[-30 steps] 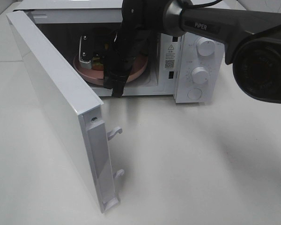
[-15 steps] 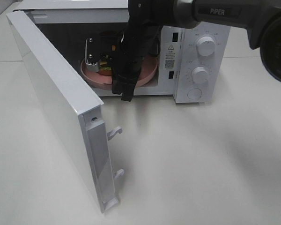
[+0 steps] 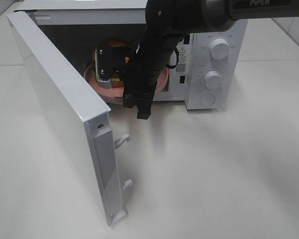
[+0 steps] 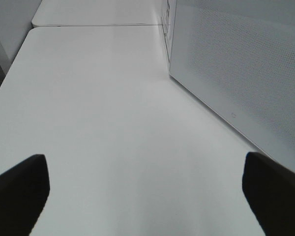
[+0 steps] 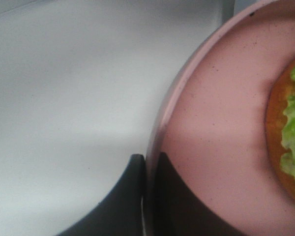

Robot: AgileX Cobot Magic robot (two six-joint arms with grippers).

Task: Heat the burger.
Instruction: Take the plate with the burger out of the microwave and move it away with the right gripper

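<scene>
The burger [image 3: 115, 46] lies on a pink plate [image 3: 162, 79] inside the open microwave [image 3: 209, 30], mostly hidden by my right arm. My right gripper [image 3: 126, 98] reaches into the cavity and is shut on the plate's rim. In the right wrist view the dark fingers [image 5: 132, 196] pinch the pink plate [image 5: 216, 128] at its edge, and the burger [image 5: 290, 132] shows bun and green lettuce at the frame's side. My left gripper [image 4: 147, 196] hangs open over bare table, holding nothing.
The microwave door [image 3: 60, 99] stands swung open toward the front left, latch hooks [image 3: 122, 142] pointing right. Two knobs [image 3: 219, 49] and a round button [image 3: 207, 99] sit on the control panel. The door's outer face [image 4: 236, 73] is close beside the left gripper.
My right arm has swung to the right and its gripper has shifted a little right and lower, taking the plate and burger with it. The left gripper has not moved.
</scene>
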